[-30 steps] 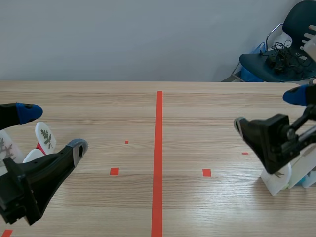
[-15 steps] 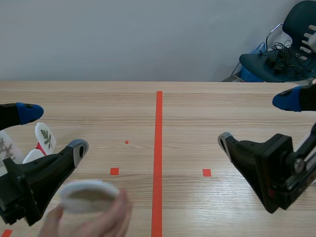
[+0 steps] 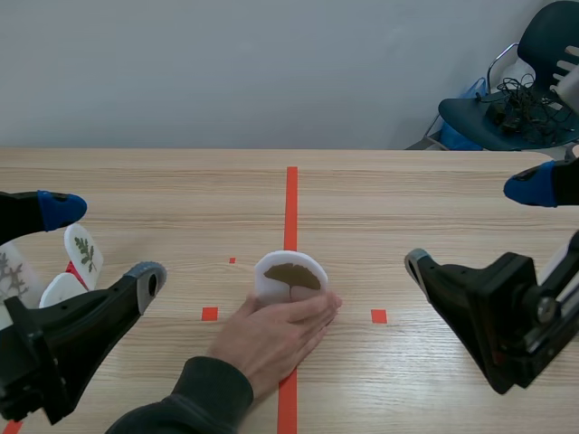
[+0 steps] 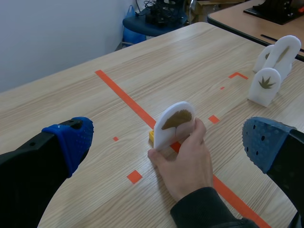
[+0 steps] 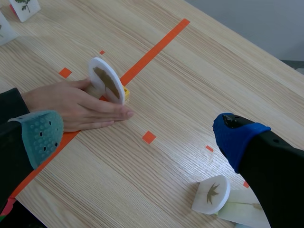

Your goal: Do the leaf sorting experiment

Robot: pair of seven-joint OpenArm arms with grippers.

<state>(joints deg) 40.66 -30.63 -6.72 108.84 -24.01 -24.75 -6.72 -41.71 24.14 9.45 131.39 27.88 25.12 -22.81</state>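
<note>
Here the leaf card [image 3: 289, 276], a white arched plate with a brown fan-shaped leaf, stands upright on the red line [image 3: 291, 199], between the two grippers and ahead of both. A person's hand [image 3: 271, 339] holds it from the front and hides its lower part. A yellow piece [image 4: 152, 136] at its foot is hard to make out. The left gripper [image 3: 101, 241] and right gripper [image 3: 476, 226] are spread wide, grasping nothing. Side cards [image 3: 83, 253] stand just beside the left gripper, partly cut off. A palm-leaf card [image 5: 211, 194] stands near the right gripper.
</note>
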